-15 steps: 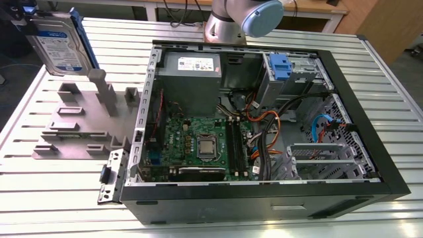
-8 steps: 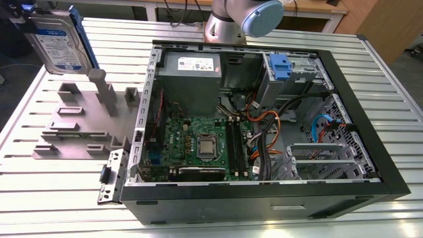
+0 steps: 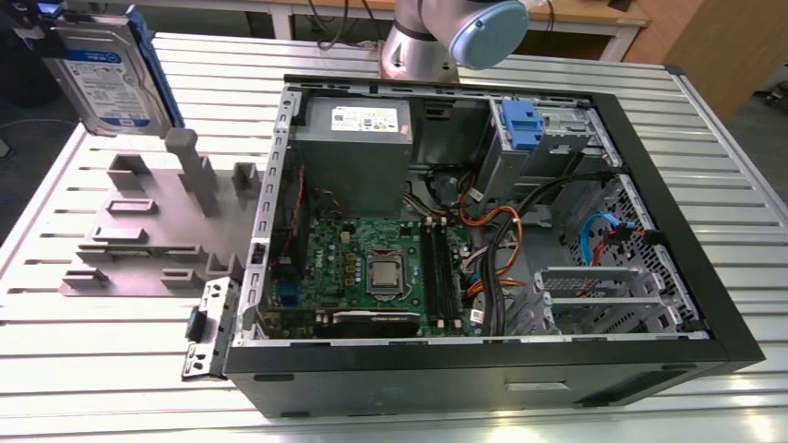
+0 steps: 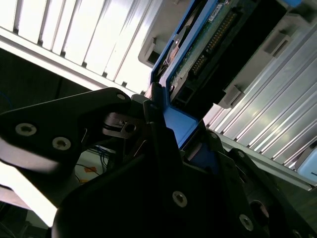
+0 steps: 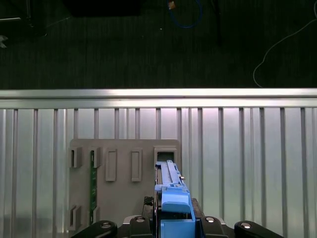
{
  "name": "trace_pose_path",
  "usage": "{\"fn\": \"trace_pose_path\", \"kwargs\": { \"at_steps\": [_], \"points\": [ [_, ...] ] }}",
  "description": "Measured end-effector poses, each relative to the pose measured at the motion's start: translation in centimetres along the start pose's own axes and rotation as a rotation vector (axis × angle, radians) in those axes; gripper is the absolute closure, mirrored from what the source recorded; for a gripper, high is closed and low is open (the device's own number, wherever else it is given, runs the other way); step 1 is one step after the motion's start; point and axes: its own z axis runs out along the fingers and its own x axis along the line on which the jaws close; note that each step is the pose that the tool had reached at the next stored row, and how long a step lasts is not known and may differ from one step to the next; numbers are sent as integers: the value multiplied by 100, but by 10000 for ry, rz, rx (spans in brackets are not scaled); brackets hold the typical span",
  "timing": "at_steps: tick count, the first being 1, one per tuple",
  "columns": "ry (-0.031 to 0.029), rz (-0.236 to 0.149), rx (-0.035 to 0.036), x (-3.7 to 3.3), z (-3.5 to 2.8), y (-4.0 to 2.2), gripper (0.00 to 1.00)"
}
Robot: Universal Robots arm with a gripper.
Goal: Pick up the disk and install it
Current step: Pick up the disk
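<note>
The disk [image 3: 113, 81], silver with a white-and-blue label and a blue carrier frame, hangs upright above the table at the exterior view's far left, over the grey holder [image 3: 148, 231]. In the first wrist view the disk [image 5: 170, 191] shows edge-on, blue frame uppermost, with my gripper [image 5: 173, 220] shut on it. The second wrist view shows black fingers [image 4: 153, 111] clamped on the blue frame [image 4: 178, 124], and the disk's circuit-board side [image 4: 208, 44] beyond them.
An open black computer case [image 3: 689, 231] lies on the slatted metal table [image 3: 99, 369], with motherboard [image 3: 369, 268], grey power supply [image 3: 357, 138] and a metal drive bay with a blue latch [image 3: 523, 125]. The arm's base [image 3: 444, 37] stands behind the case. Table edge and dark floor [image 5: 148, 44] lie beyond the holder.
</note>
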Motion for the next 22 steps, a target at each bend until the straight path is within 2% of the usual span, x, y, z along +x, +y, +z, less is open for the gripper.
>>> {"fn": "trace_pose_path", "kwargs": {
  "at_steps": [22],
  "points": [
    [0,0,0,0,-111,2,64]
  ]
}}
